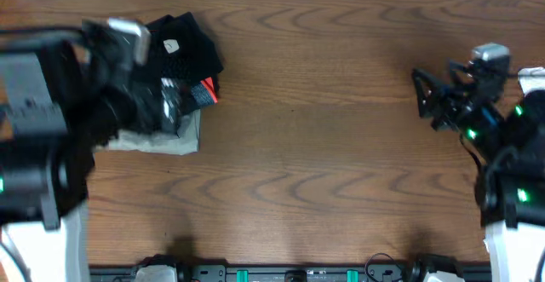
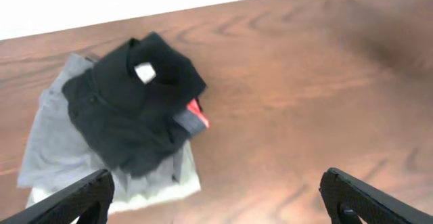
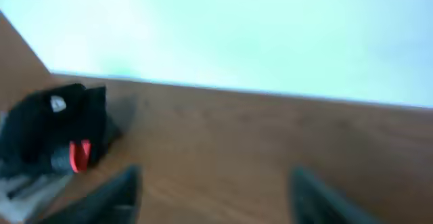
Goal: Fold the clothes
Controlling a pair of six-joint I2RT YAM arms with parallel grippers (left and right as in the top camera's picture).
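My left pincer (image 2: 216,200) hangs wide open and empty near the black T-shirt (image 2: 128,95), seemingly folded atop grey garments (image 2: 54,149) at the table's far-left corner; a deep pinch could drag the red-banded garment (image 2: 196,118) along too.

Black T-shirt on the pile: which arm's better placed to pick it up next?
Left, most likely. The left gripper hangs open right by the black T-shirt, which lies atop the grey garments. The right gripper, also open, is far off on the opposite side.
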